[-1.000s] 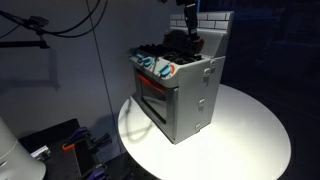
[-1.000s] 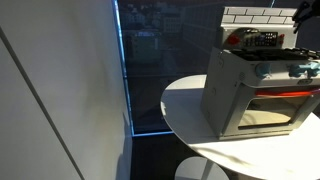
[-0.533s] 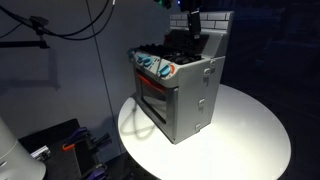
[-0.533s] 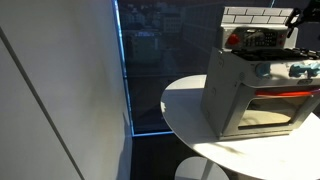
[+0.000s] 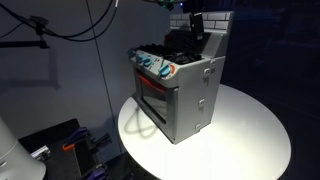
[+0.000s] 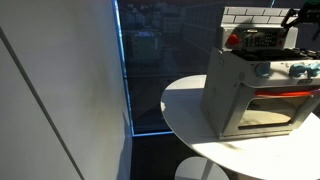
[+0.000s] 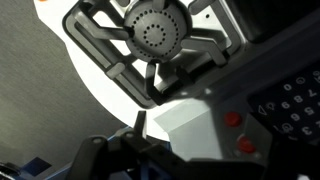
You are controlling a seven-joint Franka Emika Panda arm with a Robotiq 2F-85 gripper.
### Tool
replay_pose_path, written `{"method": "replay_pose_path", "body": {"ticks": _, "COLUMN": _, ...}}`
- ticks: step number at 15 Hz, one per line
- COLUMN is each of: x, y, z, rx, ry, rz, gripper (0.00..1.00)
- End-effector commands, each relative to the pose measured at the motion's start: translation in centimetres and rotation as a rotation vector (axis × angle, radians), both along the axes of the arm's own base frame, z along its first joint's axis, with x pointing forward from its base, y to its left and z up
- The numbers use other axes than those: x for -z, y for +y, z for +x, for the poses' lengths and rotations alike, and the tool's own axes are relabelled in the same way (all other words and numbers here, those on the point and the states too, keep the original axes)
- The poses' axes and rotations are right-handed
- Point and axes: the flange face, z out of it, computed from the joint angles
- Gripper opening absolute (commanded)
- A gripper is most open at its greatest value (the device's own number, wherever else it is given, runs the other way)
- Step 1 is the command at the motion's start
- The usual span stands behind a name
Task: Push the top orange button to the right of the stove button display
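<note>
Upper centre of an exterior view, the arm drops in from the top edge, wrist pointing down. The tool hangs low over the rear of the stove top, just in front of the white brick back. At the top right edge of an exterior view the tool is only a dark shape beside the brick back, mostly cropped. In the wrist view the tool is a dark blurred mass along the bottom edge. Fingers apart; can't tell whether it touches anything.

Surroundings, big to small:
- Pale wall panel fills the left of frame, w/ dark glass next to it.
- Round white tabletop carries the stove, which sits toward its left side in frame.
- Black cables hang at upper left.

In the wrist view the dark burner grate w/ its round grey perforated burner takes up the upper left to centre. A pale grey wedge of stove body lies betw. the tool and the keys.

The stove is grey and boxy, w/ blue-orange knobs along the front top and a dark windowed door below. The stove button display sits at the right edge of the wrist view: a dark panel w/ rows of tiny light keys, blurred. At its lower left edge are the upper orange-red button and, just below it, the lower orange-red button, both round.
</note>
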Motion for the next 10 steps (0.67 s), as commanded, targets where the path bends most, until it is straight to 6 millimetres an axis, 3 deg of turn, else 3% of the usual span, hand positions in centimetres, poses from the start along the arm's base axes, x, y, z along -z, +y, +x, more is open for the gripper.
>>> {"method": "replay_pose_path", "body": {"ticks": 1, "x": -0.79, "y": -0.35, "z": 1.08, "rx": -0.004, "ry": -0.028, "rz": 0.001, "gripper": 1.00}}
{"method": "replay_pose_path", "body": {"ticks": 10, "x": -0.53, "y": -0.64, "z": 1.80, "rx": -0.006, "ry": -0.034, "rz": -0.001, "gripper": 1.00}}
